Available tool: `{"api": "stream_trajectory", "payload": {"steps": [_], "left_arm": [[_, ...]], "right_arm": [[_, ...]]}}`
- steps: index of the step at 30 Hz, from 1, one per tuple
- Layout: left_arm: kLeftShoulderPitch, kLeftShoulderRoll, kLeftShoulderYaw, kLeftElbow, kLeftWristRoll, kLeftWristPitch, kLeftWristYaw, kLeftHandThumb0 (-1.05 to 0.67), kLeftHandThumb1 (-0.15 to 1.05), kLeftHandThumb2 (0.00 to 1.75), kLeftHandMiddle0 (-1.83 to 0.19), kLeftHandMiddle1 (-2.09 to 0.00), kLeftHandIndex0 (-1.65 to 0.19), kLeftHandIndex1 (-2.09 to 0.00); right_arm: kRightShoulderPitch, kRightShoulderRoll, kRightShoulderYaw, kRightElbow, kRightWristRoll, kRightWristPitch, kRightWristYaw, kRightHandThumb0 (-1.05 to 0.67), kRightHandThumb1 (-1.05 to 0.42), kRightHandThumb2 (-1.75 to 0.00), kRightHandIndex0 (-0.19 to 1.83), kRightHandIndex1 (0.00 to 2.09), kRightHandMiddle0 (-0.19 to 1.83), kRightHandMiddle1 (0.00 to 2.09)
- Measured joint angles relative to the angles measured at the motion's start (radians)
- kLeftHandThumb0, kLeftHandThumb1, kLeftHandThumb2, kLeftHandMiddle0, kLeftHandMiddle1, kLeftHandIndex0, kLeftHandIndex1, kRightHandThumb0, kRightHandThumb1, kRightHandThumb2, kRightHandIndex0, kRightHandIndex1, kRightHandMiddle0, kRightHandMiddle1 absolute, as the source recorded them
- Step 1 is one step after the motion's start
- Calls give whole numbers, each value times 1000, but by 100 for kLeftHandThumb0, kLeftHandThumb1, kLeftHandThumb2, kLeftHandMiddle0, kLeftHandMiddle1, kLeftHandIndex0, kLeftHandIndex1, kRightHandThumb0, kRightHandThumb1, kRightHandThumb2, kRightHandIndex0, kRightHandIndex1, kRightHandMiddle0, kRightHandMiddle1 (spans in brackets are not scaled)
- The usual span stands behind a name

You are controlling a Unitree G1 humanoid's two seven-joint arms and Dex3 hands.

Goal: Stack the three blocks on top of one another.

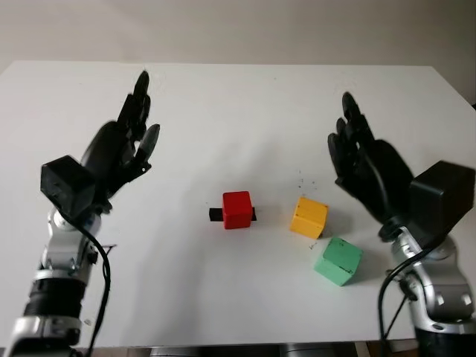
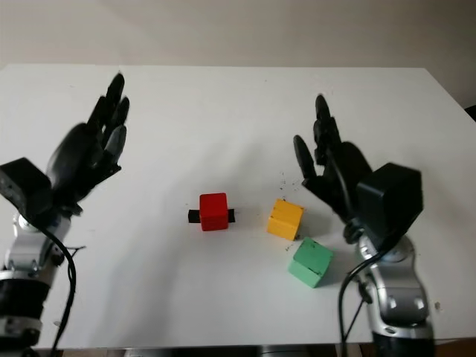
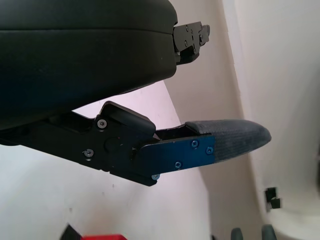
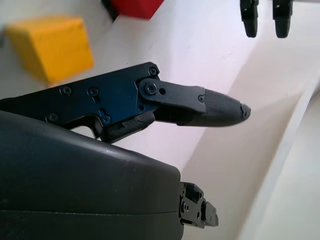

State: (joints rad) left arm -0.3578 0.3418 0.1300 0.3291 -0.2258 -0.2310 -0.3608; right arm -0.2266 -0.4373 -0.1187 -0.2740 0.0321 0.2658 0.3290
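Note:
Three blocks stand apart on the white table [image 1: 223,97]. The red block [image 1: 237,209] sits near the middle on a small black marker [image 1: 216,215]. The yellow block [image 1: 308,216] is to its right, and the green block [image 1: 338,260] lies nearer the front, right of the yellow one. My left hand [image 1: 137,123] is raised above the table's left part, open, well left of the red block. My right hand [image 1: 351,141] is raised on the right, open, just behind and right of the yellow block [image 4: 50,46]. Neither hand touches a block.
The table's front edge [image 1: 223,346] runs some way in front of the green block. A pale wall [image 1: 238,30] rises behind the far edge. Bare tabletop lies between the hands behind the blocks.

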Motion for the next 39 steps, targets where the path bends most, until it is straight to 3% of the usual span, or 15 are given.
{"api": "stream_trajectory", "payload": {"steps": [4,6,10,12,19,28,39], "left_arm": [[45,-50,6,-55,-22,40,26,-83,105,65,19,0,19,0],[68,-71,13,-91,-35,60,41,-81,105,67,19,0,19,0],[123,-94,35,-168,-65,109,58,-80,105,68,19,0,19,0],[139,-98,40,-191,-72,124,57,-79,105,68,19,0,19,0],[141,-102,46,-216,-80,135,42,-78,105,69,19,0,19,0],[141,-102,51,-223,-80,164,50,-79,105,66,19,0,19,0],[140,-100,55,-255,-74,185,52,-78,105,66,19,0,19,0]], "right_arm": [[-62,-64,-14,24,34,10,83,-68,-103,-12,-18,3,-13,6],[-90,-121,-11,32,8,12,125,-67,-95,-5,-12,7,0,13],[-151,-303,34,72,-135,-116,226,-64,-84,-2,0,12,16,20],[-186,-366,59,90,-189,-195,272,-52,-76,-1,3,12,24,23],[-308,-503,155,136,-338,-408,385,-47,-72,-5,9,11,35,18],[-365,-559,253,238,-488,-760,401,-46,-73,-5,14,9,42,14],[-365,-535,309,442,-596,-1023,220,-52,-81,-7,12,5,44,11]]}}
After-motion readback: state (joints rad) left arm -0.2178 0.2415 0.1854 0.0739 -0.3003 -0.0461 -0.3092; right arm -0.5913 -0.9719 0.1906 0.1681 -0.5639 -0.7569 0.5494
